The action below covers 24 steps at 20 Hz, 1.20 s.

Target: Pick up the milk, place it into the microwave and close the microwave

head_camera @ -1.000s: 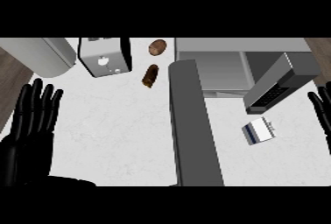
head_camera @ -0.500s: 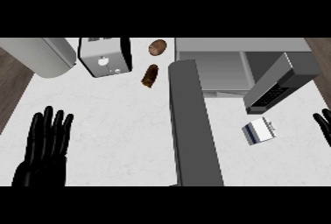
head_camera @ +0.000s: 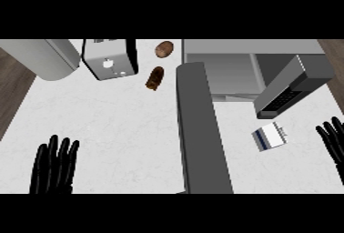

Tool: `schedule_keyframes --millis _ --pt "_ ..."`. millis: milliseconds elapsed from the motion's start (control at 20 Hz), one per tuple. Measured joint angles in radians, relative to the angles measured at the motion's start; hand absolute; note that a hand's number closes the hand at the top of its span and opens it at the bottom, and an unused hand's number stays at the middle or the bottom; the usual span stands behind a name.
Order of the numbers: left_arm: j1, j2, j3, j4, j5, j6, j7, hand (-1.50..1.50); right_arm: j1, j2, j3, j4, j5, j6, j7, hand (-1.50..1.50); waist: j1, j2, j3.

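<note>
The milk (head_camera: 270,135) is a small white and blue carton lying on the white counter (head_camera: 114,123) at the right, just below the microwave's control panel. The microwave (head_camera: 222,68) stands at the upper right with its grey inside showing. My right hand (head_camera: 333,142) shows at the right edge, fingers straight and pointing up, a short way right of the milk and apart from it. My left hand (head_camera: 53,166) is open at the lower left, far from the milk, holding nothing.
A long grey upright panel (head_camera: 201,136) runs down the middle between the two hands. A toaster (head_camera: 111,59) and a grey cylinder (head_camera: 40,57) stand at the upper left. Two brown food items (head_camera: 155,78) (head_camera: 164,48) lie near the toaster.
Both hands have slid down toward the lower edge. The left hand has also shifted a little to the right. The milk and the microwave door have not moved.
</note>
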<state>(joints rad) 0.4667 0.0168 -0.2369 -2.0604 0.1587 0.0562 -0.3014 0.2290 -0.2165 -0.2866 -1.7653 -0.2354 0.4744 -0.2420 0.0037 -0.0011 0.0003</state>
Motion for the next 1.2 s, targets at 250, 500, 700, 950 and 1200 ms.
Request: schedule_keyframes --millis 250,500,700,950,1200 --pt "0.06 0.014 -0.002 0.01 0.011 -0.027 -0.058 -1.5 -0.053 0.031 0.016 0.123 0.067 -0.014 -0.062 -1.5 0.002 0.0 0.0" --pt "0.118 0.028 -0.006 0.004 0.022 -0.049 -0.106 -1.5 -0.117 0.062 0.015 0.283 0.155 -0.078 -0.157 -1.5 0.005 0.001 0.0" --pt "0.144 0.03 -0.02 -0.012 0.02 -0.048 -0.118 -1.5 -0.181 0.056 -0.008 0.445 0.211 -0.131 -0.246 -1.5 0.006 0.001 0.0" --pt "0.15 0.032 -0.026 0.012 0.019 -0.052 -0.147 -1.5 -0.265 0.016 -0.044 0.682 0.261 -0.17 -0.379 -1.5 0.007 0.002 0.0" --pt "0.185 0.033 -0.046 0.04 0.011 -0.06 -0.203 -1.5 -0.346 -0.032 -0.058 0.913 0.3 -0.176 -0.523 -1.5 0.008 0.002 0.001"
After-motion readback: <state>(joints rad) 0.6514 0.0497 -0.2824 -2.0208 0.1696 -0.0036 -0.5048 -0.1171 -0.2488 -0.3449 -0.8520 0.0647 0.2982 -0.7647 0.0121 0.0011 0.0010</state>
